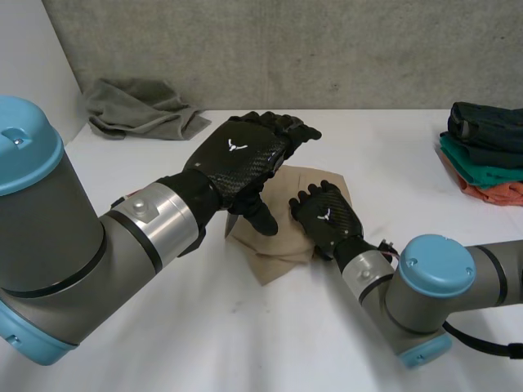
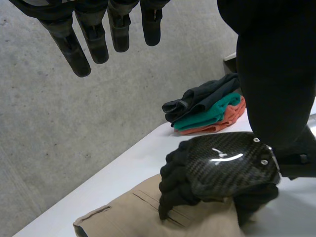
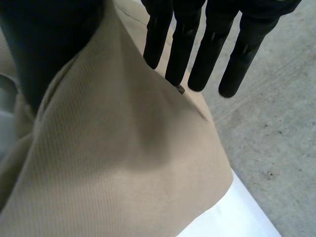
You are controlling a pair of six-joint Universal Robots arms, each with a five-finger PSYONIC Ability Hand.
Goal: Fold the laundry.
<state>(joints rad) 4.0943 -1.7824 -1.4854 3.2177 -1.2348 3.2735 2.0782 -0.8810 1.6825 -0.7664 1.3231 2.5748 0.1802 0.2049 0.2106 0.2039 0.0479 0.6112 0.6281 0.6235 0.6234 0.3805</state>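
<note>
A folded tan cloth (image 1: 278, 253) lies in the middle of the white table (image 1: 245, 343). My right hand (image 1: 327, 214) rests on the cloth's right part, its fingers curled down into the fabric. From the left wrist, its carbon back (image 2: 222, 163) sits on the tan cloth (image 2: 123, 212). Under its own palm the tan cloth (image 3: 123, 163) rises in a ridge between the thumb and the fingers (image 3: 207, 49). My left hand (image 1: 241, 155) hovers above the cloth's left part, open, thumb pointing down. Its straight fingers (image 2: 94, 44) hang in the air and touch nothing.
A crumpled grey cloth (image 1: 135, 110) lies at the table's back left by the concrete wall. A stack of folded dark, green and orange clothes (image 1: 486, 151) (image 2: 207, 108) stands at the right edge.
</note>
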